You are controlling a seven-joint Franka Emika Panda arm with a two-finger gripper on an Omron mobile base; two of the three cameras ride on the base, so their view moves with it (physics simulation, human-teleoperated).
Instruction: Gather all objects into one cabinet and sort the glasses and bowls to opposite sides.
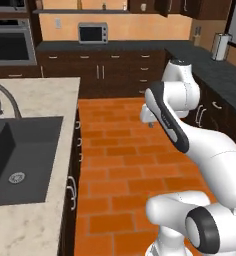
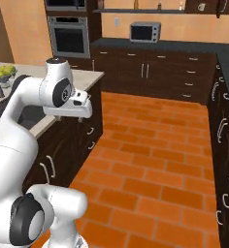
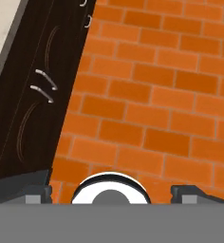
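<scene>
Orange brick floor (image 1: pixel 115 165) spans the kitchen between dark base cabinets. Island bench (image 1: pixel 37 100) carries a dark sink (image 1: pixel 20 160). Wall cabinet (image 1: pixel 187 7) hangs at upper right, well apart from the arm. End effector (image 3: pixel 111 192) points down over the floor, fingers (image 3: pixel 33 190) spread wide, released, holding nothing.

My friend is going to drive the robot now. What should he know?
End effector: open, holding nothing, pointing down at the orange brick floor beside the island's dark cabinet doors.
Job's things: a light mug is in the open wall cabinet at the back, a bowl of green fruit on the island; no other mugs or red cup can be made out here, so their places can't be told.
Done: nothing that shows.
Left: find the rest, gather all in one cabinet, glasses on one side, bowl on the other.
</scene>
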